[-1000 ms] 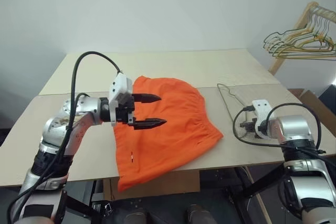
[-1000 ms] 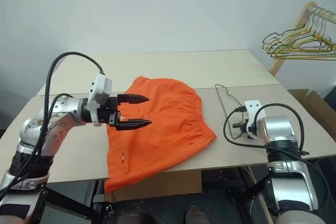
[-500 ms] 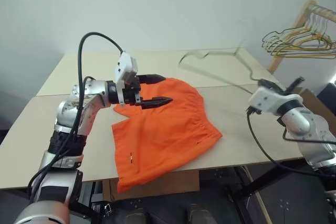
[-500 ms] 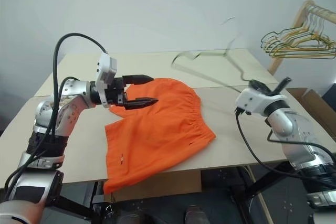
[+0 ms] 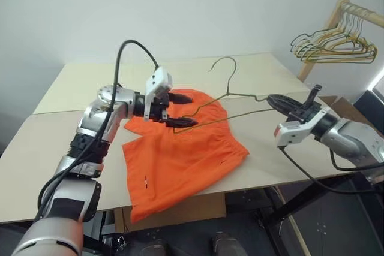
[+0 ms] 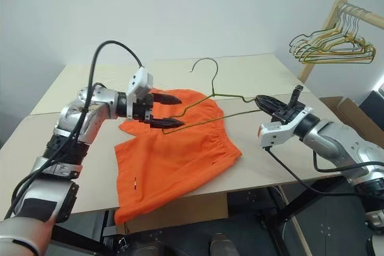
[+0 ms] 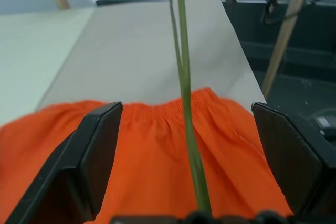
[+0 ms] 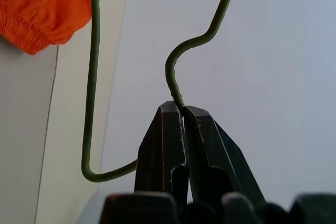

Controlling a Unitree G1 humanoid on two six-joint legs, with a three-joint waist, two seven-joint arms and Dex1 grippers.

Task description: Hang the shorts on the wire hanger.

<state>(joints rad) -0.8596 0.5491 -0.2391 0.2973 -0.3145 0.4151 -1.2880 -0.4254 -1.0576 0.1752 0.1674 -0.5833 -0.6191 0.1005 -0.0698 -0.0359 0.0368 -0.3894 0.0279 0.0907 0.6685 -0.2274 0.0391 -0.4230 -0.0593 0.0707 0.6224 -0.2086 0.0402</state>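
Orange fabric dominates the tabletop: the shorts [image 5: 183, 154] lie flat and rumpled on the pale table [image 5: 60, 142], gathered elastic waistband toward the right side, one leg draping over the near edge. Above them, held in the air, is the wire hanger [image 5: 231, 97], thin, dark grey-green, triangular, its curved hook pointing up. The right gripper [image 8: 182, 109] has its black fingers pressed together, pinching the wire at one corner of the hanger. The left gripper [image 5: 182, 110] hovers over the shorts with fingers spread wide, the hanger's far end passing between them, nothing clamped.
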